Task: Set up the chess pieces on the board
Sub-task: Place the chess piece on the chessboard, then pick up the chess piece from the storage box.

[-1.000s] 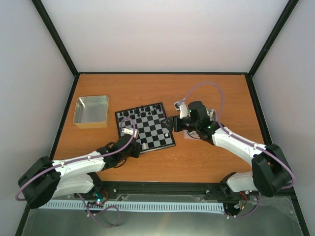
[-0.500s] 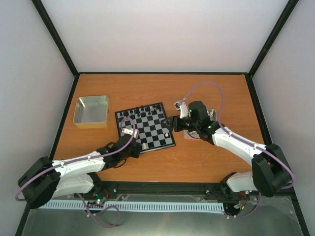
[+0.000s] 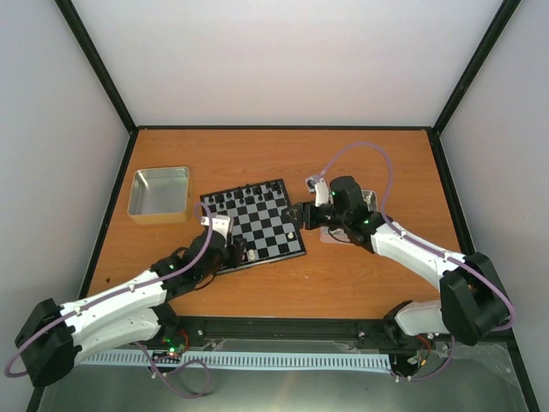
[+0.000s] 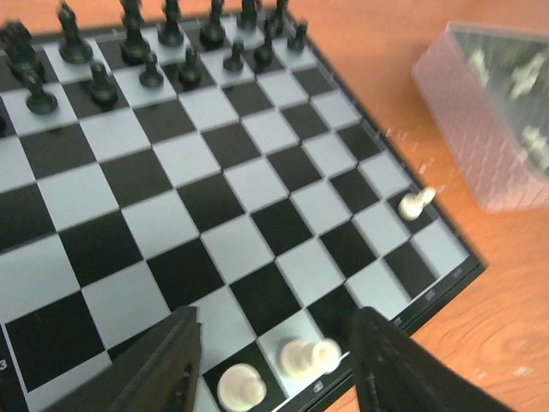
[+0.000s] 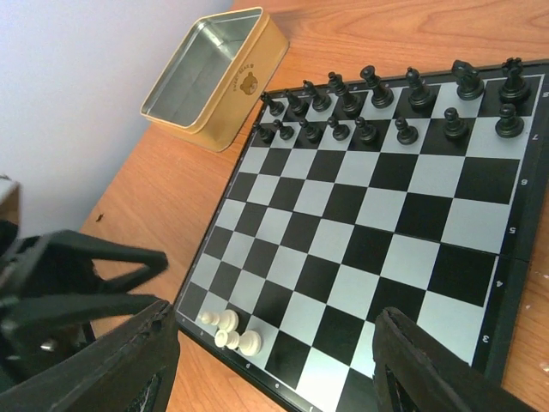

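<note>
The board point(image 3: 254, 221) lies mid-table, with black figures point(image 5: 388, 103) along its far rows. Two cream-white chess pieces point(image 4: 309, 356) rest on its near edge squares; both stand upright. A third white piece point(image 4: 416, 204) stands at the board's right edge. My left gripper point(image 4: 279, 378) hovers just above those two pieces, open and holding nothing. My right gripper point(image 5: 274, 360) is open and empty over the board's right side. In the top view the left gripper point(image 3: 230, 249) is at the board's near corner and the right gripper point(image 3: 302, 216) is at its right edge.
A gold tin point(image 3: 159, 194) with an open silver inside sits left of the board. A clear container point(image 4: 502, 112) holding more white pieces stands right of the board, mostly hidden under the right arm in the top view. Black rails point(image 3: 283, 129) and walls ring the table.
The left gripper went from shut to open, leaving a white piece on the board's near edge. Its arm rose slightly. The right arm stayed put.
</note>
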